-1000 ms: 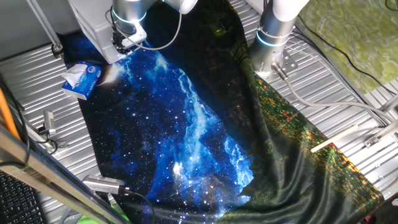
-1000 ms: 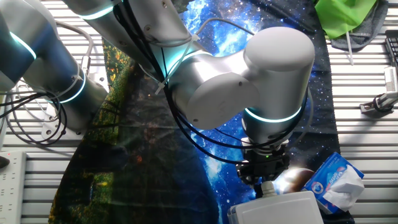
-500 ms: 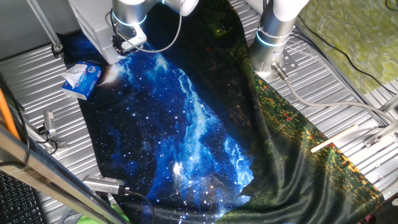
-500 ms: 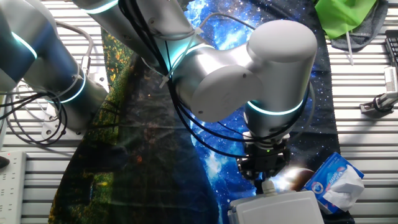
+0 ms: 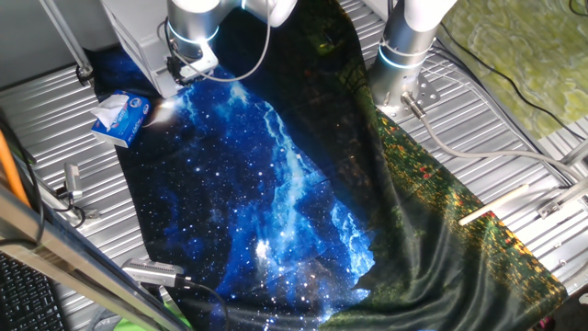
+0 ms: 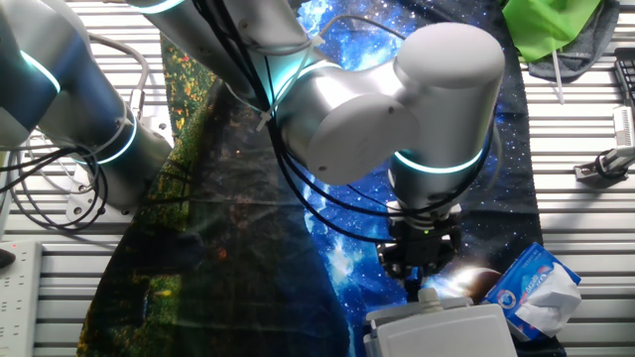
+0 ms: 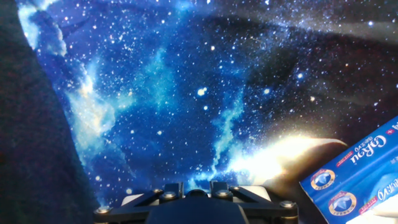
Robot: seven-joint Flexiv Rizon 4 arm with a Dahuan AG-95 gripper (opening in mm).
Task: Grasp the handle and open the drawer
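The pale grey-white drawer unit (image 5: pixel 138 37) stands at the back left of the starry cloth. It also shows at the bottom edge of the other fixed view (image 6: pixel 442 332). My gripper (image 6: pixel 421 283) points down at the unit's front and is shut on the small white handle (image 6: pixel 429 296). In one fixed view the gripper (image 5: pixel 186 69) sits against the unit's lower right corner. In the hand view the fingers (image 7: pixel 165 190) stand close together at the bottom edge, with a rounded dark shape between them and white surface (image 7: pixel 140 200) behind.
A small blue-and-white carton (image 5: pixel 119 117) lies on the cloth just beside the unit; it also shows in the other fixed view (image 6: pixel 536 288) and in the hand view (image 7: pixel 360 180). The arm's base (image 5: pixel 404 55) stands at the back right. Ribbed metal table (image 5: pixel 514 138) surrounds the cloth.
The wrist has moved slightly away from the unit, and the white front edge under the gripper has come a little way with it. The carton has not moved.
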